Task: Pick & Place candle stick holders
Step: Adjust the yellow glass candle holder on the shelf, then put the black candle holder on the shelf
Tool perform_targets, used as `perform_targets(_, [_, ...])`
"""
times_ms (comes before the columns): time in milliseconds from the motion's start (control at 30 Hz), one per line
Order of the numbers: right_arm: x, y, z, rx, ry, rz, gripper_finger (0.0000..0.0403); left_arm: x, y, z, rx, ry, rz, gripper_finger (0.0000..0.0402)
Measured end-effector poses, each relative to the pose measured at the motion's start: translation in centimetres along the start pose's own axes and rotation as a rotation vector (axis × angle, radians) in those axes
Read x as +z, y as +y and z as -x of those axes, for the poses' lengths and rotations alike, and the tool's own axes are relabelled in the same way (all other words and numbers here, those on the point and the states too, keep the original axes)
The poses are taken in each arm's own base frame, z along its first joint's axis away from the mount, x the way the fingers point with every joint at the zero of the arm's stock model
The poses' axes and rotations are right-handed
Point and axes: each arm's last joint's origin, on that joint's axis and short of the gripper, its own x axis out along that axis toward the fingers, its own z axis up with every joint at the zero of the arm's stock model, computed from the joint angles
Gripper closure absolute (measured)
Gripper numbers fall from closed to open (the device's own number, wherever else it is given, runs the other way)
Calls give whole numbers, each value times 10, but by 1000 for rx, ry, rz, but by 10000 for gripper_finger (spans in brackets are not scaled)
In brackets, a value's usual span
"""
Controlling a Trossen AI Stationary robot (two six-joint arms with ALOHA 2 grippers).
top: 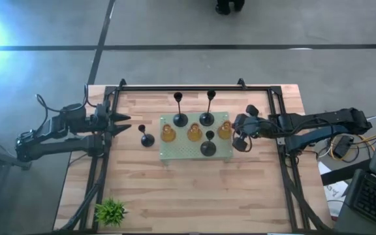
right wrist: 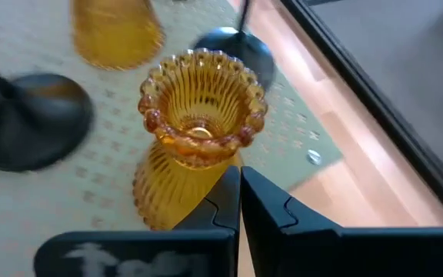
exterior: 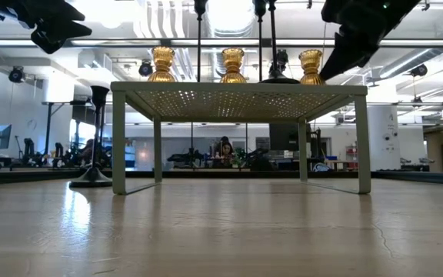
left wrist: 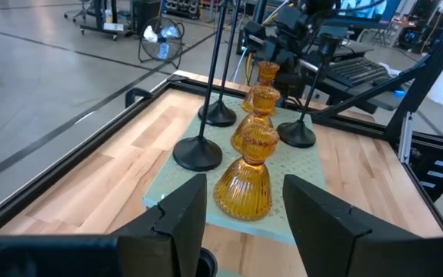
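Note:
A pale green perforated board [top: 175, 154] stands raised on legs [exterior: 119, 138] at mid-table. On it stand three amber holders [top: 168, 134] [top: 194, 133] [top: 224, 130] and three black stemmed holders [top: 180, 119] [top: 206, 118] [top: 208, 147]. A fourth black holder [top: 147, 139] stands by its base on the table, left of the board. My right gripper [top: 235, 135] is shut, right beside the right-hand amber holder [right wrist: 198, 131]. My left gripper [top: 124, 124] is open and empty at the table's left, pointing at the row of amber holders [left wrist: 244, 185]. My right gripper's shut fingertips [right wrist: 229, 192] stand level at the right side of the right-hand amber holder's lower body [right wrist: 164, 192]. I cannot tell whether they touch it. The holder stands upright on the board.
A small green plant [top: 111, 210] sits at the table's near left corner. A black frame rail [top: 194, 89] runs along the far edge, with more rails down both sides. Bare wood lies between the board and the near edge.

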Motion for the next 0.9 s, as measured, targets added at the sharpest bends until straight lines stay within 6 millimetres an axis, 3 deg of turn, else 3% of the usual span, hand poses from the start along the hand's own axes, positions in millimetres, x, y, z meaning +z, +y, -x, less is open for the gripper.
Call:
perform_targets(533, [6,1,6,82,-62,-5,395,-6,1,0,9,62,8,225])
perform_targets(767, [-2,-14,24,-68,-8,0,395,-15,3,-1,58,141,44,225])
perform_targets(900, [-15,-27,38,-200,41,-19,395,-32,6,-12,72,190,84,225])
